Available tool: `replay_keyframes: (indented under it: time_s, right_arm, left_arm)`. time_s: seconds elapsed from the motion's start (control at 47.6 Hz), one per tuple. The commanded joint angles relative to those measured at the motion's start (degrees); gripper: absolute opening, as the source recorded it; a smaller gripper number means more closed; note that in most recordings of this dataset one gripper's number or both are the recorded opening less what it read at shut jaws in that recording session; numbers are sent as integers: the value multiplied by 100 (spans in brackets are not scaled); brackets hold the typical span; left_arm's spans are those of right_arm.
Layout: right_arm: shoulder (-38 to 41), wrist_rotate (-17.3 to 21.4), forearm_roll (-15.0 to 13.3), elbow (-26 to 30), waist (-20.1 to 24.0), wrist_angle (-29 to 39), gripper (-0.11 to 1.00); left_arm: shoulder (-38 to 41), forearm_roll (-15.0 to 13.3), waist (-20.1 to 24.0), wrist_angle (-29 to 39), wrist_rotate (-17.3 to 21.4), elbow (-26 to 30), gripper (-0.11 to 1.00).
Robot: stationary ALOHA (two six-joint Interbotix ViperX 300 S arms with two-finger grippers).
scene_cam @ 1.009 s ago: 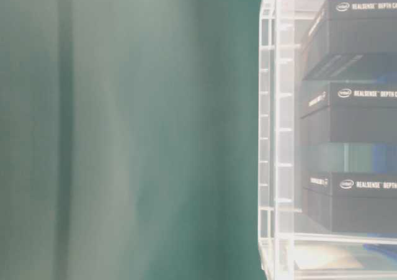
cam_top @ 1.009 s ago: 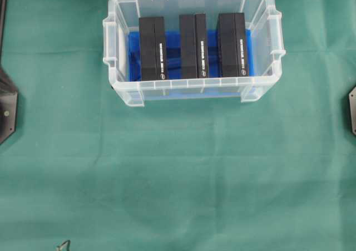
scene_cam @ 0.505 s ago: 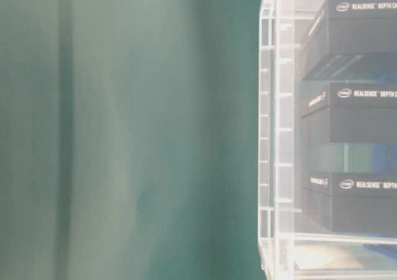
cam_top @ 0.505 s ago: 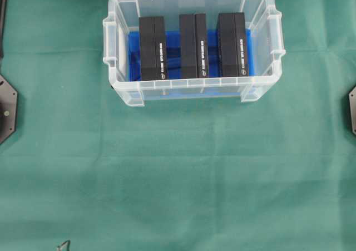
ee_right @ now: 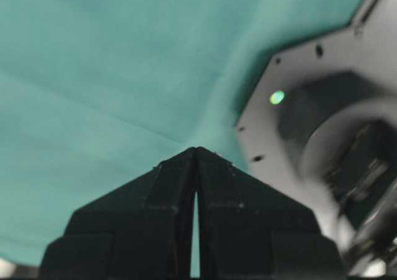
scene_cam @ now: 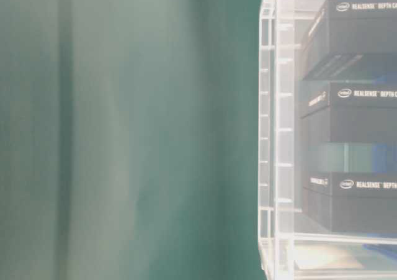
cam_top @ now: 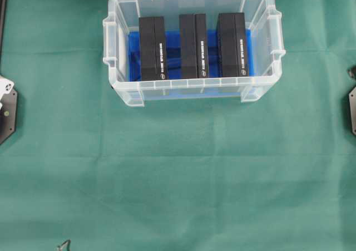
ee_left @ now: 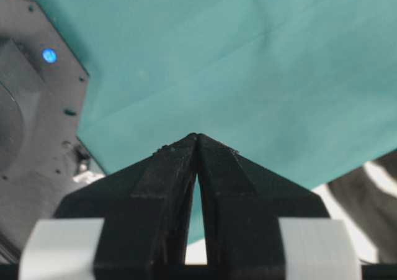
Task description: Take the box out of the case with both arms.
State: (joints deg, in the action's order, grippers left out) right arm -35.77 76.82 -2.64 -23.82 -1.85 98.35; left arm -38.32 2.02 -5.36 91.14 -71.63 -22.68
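Note:
The clear case (cam_top: 192, 85) stands at the far middle of the green cloth, with a blue lining on its floor. Three black boxes stand in it side by side: left (cam_top: 152, 48), middle (cam_top: 192, 45), right (cam_top: 232, 44). The table-level view shows the case wall (scene_cam: 276, 131) and the boxes (scene_cam: 363, 112) behind it. My left gripper (ee_left: 196, 136) is shut, tips touching, empty, over cloth near its own base. My right gripper (ee_right: 196, 148) is likewise shut and empty. Neither gripper's fingers show in the overhead view; both are far from the case.
The black arm bases sit at the left edge (cam_top: 6, 112) and right edge (cam_top: 352, 111). A white part of the left arm (cam_top: 5, 87) pokes in above its base. Green cloth (cam_top: 183, 173) covers the table. A small wire-like item (cam_top: 64, 245) lies at the front edge.
A white piece of the left arm has come into the overhead view at the left edge, and a dark sliver has appeared at the right edge. Case and boxes have not moved.

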Motion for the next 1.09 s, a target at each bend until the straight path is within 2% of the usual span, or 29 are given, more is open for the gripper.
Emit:
replay_keyframes:
  time_s: [0.0,0.063,0.168,0.336,0.462,0.568,0.694,0.82,1.009,1.072]
  right_arm:
    - [0,475,-53,158,-18,26,0]
    - [0,633,-114,149,-18,26,0]
    - [0,659,-246,158,-26,0,0]
    - [-9,413,-483,167,-378,-35,0]
    - [9,-422,-589,176,-1116,-272,0]
    - [97,-1178,-589,211,-1802,-650,0]
    - [246,-1740,-571,255,-2435,-949,0]
    - [290,-1854,-563,264,-2549,-1072,0]
    - [290,-1854,-563,246,-2540,-1151,0]
    - [290,-1854,-563,237,-2540,-1151,0]
  left_arm:
    - [70,26,-9,26,-123,167,0]
    - [141,26,-9,53,-211,202,0]
    - [237,26,26,88,-255,246,0]
    - [281,53,360,176,-193,272,0]
    - [281,53,861,220,35,281,0]
    - [299,62,1450,220,536,308,0]
    - [352,62,1969,220,1072,343,0]
    - [413,62,2241,220,1354,369,0]
    - [431,62,2294,167,1406,343,1]
    - [431,62,2294,167,1406,334,7]
